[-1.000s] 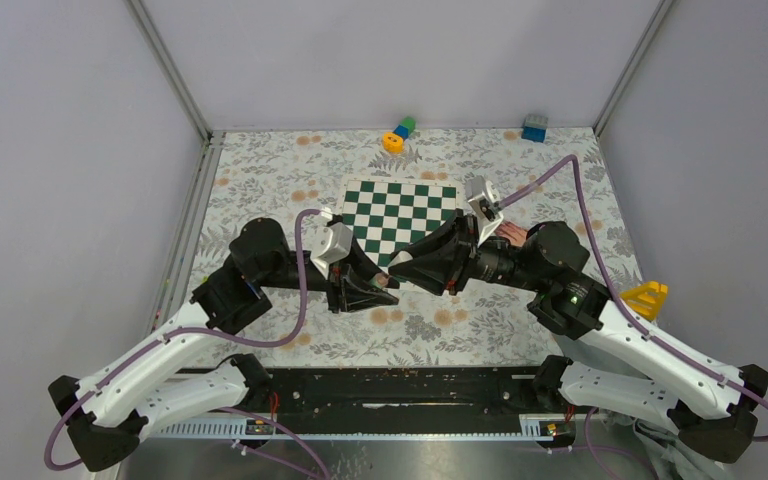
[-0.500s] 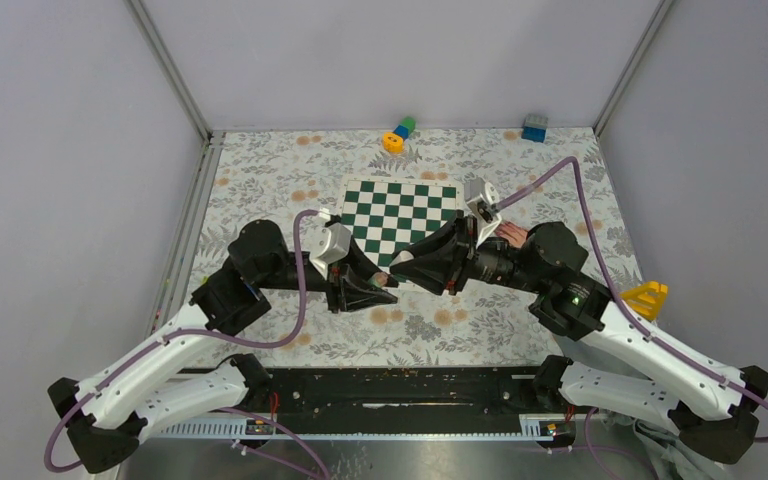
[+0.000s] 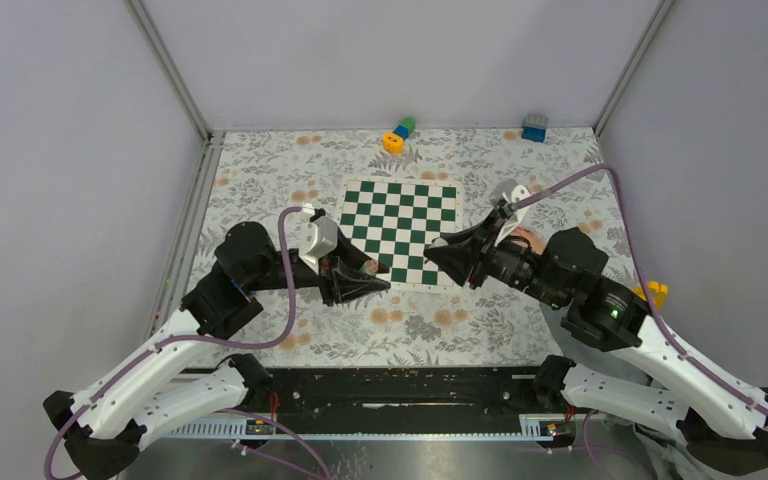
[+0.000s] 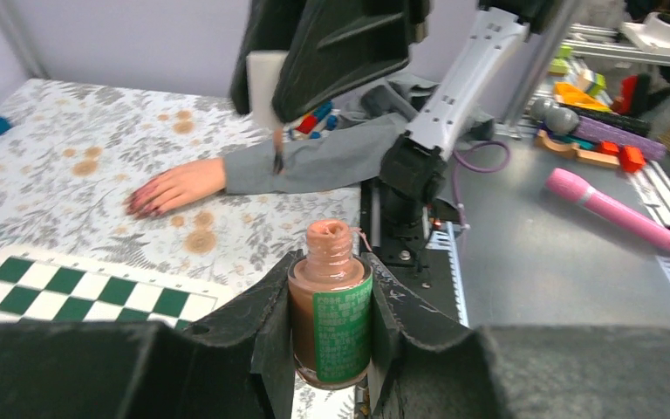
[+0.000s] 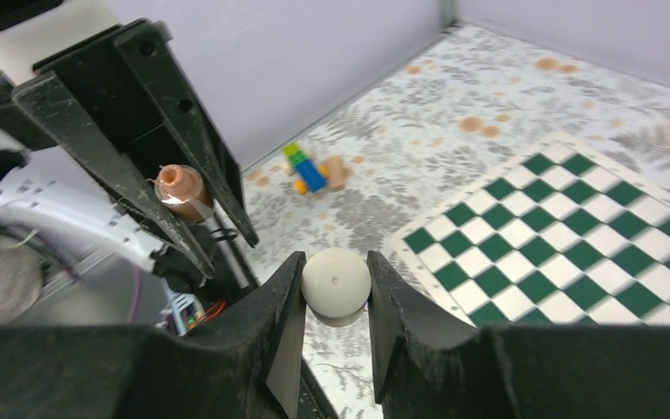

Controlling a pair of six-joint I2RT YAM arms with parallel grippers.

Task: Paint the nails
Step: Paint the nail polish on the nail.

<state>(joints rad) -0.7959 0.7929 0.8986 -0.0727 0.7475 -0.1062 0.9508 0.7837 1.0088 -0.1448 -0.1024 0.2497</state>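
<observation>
Right gripper (image 5: 336, 260), clamped on round white brush cap (image 5: 336, 284), has drawn clear of tan glass polish bottle (image 4: 331, 321) pinched by left gripper (image 4: 331, 278); reddish-pink nails (image 4: 140, 206) likely next.

Top camera high above the near edge, looking down over the whole table (image 3: 260, 190), both wrist cameras low and close, facing each other, chessboard (image 3: 400, 220) common to all three views

The left gripper (image 3: 384, 284) with a polish bottle (image 4: 331, 316) and the right gripper (image 3: 430, 250) with a brush cap (image 5: 337, 284) nearly meet over the near edge of the chessboard (image 3: 398, 225). A hand (image 4: 179, 185) lies partly under the right arm (image 3: 600, 300). Open tabletop (image 3: 260, 180) lies toward the far-left corner.
</observation>
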